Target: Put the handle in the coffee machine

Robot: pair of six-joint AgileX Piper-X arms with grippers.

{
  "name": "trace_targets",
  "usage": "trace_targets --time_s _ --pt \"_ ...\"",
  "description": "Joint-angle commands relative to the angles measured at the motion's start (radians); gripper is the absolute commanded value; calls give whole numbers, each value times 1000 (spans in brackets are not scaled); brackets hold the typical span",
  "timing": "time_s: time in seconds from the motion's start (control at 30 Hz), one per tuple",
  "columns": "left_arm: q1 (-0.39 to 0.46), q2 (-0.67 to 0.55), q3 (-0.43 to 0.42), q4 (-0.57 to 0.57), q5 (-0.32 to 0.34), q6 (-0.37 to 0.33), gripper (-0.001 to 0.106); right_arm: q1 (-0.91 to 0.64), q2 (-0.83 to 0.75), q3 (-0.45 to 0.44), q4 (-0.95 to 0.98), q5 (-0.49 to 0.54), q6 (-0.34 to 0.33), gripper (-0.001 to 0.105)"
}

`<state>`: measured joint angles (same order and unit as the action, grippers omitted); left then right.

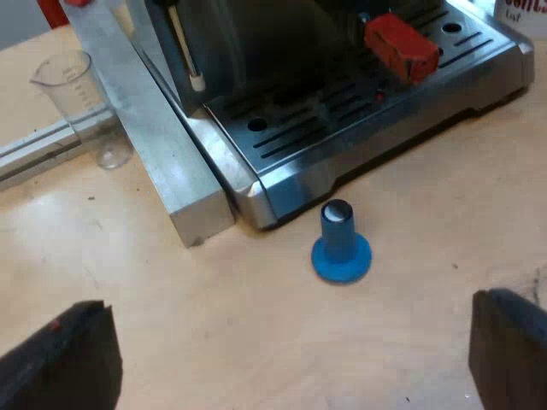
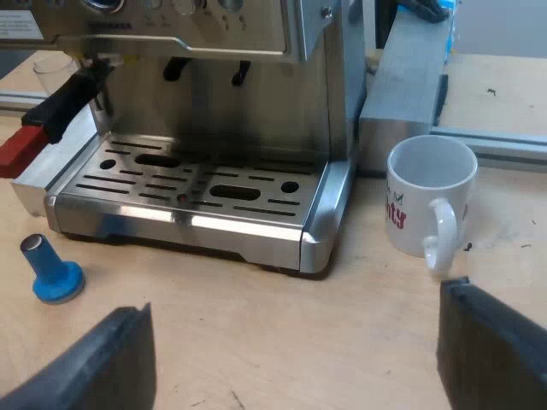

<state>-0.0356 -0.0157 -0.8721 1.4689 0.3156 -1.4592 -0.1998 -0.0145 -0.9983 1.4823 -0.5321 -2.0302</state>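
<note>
Already the handle [image 2: 61, 101] sits at the espresso machine [image 2: 256, 111] front, its long axis slanting outward to the red end [image 1: 402, 44]. Your left gripper [image 1: 286, 367] and right gripper [image 2: 295, 359] both gape wide, empty; the left looks nearer.

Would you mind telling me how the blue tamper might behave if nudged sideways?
The tamper stands on its wide round base, so it would probably slide rather than tip. If toppled, it might roll in an arc. It looks rigid.
</note>
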Motion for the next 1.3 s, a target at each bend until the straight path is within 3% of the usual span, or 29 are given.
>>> trace_targets --time_s 0.03,0.17,0.3,0.5,0.7,0.73,0.97,1.03,1.3 --pt "-1 -135 14 -83 4 -3 84 -6 -42 -7 -43 -12 -17 70" --pt "-1 -135 67 -230 0 -67 84 -6 -42 17 -158 -12 -15 70" --pt "-10 -135 152 -366 -75 -136 84 -6 -40 69 -267 -12 18 70" --pt "-16 -133 264 -468 -122 -145 84 -6 -40 170 -363 -3 107 70" --pt "-36 -133 340 -481 -125 -145 84 -6 -38 215 -381 -3 120 70" --pt "-40 -133 350 -481 -125 -145 84 -6 -38 318 -424 7 122 70" --pt "-60 -133 374 -485 -125 -145 84 -6 -37 395 -451 12 122 70" --pt "-63 -133 374 -485 -125 -145 84 -6 -37 459 -455 12 122 70" --pt "-63 -133 374 -485 -125 -145 84 -6 -37 480 -465 27 126 70"
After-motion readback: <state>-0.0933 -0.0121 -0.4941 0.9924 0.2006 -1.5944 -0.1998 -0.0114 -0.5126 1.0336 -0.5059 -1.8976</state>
